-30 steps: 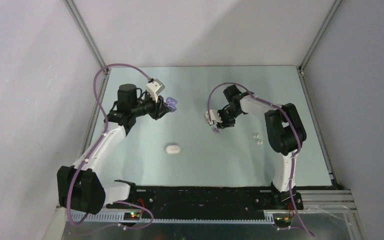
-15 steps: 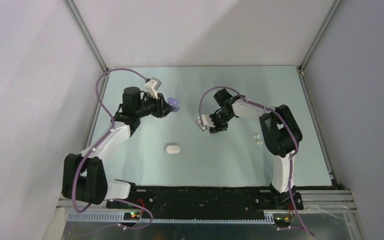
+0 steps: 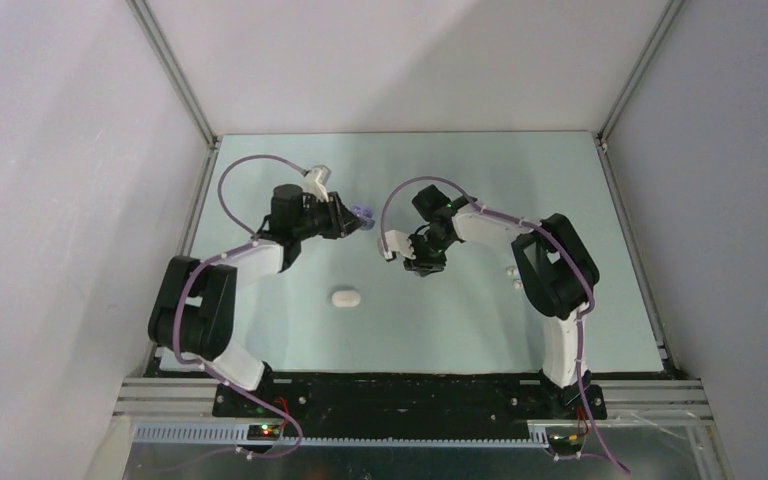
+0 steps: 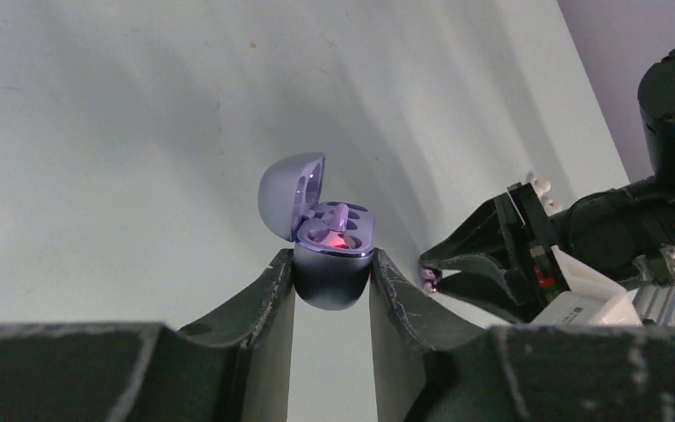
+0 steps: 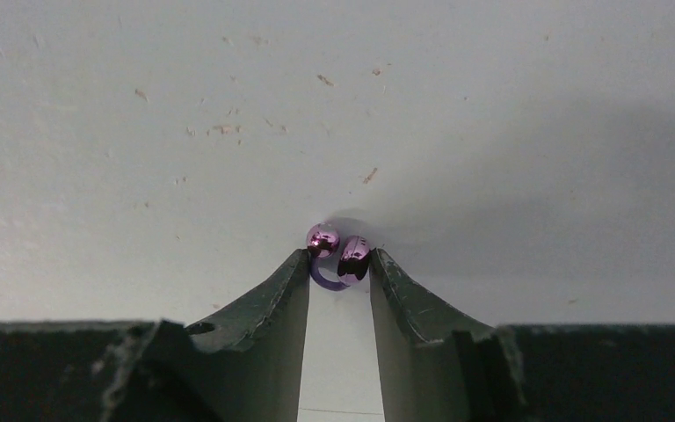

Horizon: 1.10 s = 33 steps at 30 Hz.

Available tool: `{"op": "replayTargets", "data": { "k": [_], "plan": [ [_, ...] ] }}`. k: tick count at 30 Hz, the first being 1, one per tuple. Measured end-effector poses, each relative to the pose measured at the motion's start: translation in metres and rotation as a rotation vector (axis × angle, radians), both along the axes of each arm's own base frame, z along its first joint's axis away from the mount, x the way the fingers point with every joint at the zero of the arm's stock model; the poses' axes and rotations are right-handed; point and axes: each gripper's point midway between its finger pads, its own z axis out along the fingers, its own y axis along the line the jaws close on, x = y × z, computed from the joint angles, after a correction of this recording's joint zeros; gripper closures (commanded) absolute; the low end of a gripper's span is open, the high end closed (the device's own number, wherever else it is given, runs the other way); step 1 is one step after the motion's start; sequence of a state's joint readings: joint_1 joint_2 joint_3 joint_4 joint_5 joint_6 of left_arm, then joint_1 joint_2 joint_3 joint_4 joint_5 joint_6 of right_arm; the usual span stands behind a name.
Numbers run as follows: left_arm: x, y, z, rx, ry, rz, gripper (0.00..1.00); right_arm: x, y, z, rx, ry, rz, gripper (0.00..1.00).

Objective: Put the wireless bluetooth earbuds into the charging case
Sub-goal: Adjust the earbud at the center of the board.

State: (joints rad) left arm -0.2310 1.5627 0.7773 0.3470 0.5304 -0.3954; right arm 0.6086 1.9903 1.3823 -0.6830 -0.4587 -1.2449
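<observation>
Left gripper (image 4: 332, 260) was clamped on the open purple charging case (image 4: 331, 286), and the right gripper (image 5: 338, 260) had a shiny purple earbud (image 5: 323, 239) pinched between its tips, close by.

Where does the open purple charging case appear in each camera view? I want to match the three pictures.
Top external: the purple charging case is left of centre, at the tip of the left end effector.
Left wrist: centre, lid open, gripped by that end effector.
Right wrist: not in it.
Shared landmark: the purple earbud pinched by the right end effector, visible in both wrist views.
</observation>
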Motion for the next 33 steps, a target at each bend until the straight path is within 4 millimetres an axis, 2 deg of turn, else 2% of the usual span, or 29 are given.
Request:
{"op": "replayTargets", "data": {
  "k": [6,12,18,23,25,29,33],
  "plan": [
    [0.005,-0.026,-0.014,-0.045,0.018,-0.006,1.0,-0.001,-0.003,0.006,-0.057,0.083,-0.269,0.66],
    [0.002,-0.047,-0.018,-0.076,0.018,-0.01,1.0,0.018,0.012,0.031,-0.018,0.168,-0.572,0.56],
    [-0.008,-0.059,-0.04,-0.096,0.063,-0.019,1.0,0.005,0.01,0.032,-0.022,0.266,-0.696,0.54],
    [-0.016,-0.068,-0.052,-0.106,0.081,-0.037,1.0,-0.004,0.001,0.049,0.03,0.33,-0.679,0.62],
    [-0.018,-0.072,-0.056,-0.111,0.086,-0.044,1.0,-0.007,-0.009,0.059,0.073,0.314,-0.619,0.64],
    [-0.02,-0.075,-0.06,-0.116,0.089,-0.05,1.0,-0.017,-0.03,0.076,0.15,0.205,-0.406,0.67],
    [-0.02,-0.076,-0.062,-0.117,0.087,-0.053,1.0,-0.024,-0.029,0.077,0.199,0.097,-0.163,0.67]
  ]
}}
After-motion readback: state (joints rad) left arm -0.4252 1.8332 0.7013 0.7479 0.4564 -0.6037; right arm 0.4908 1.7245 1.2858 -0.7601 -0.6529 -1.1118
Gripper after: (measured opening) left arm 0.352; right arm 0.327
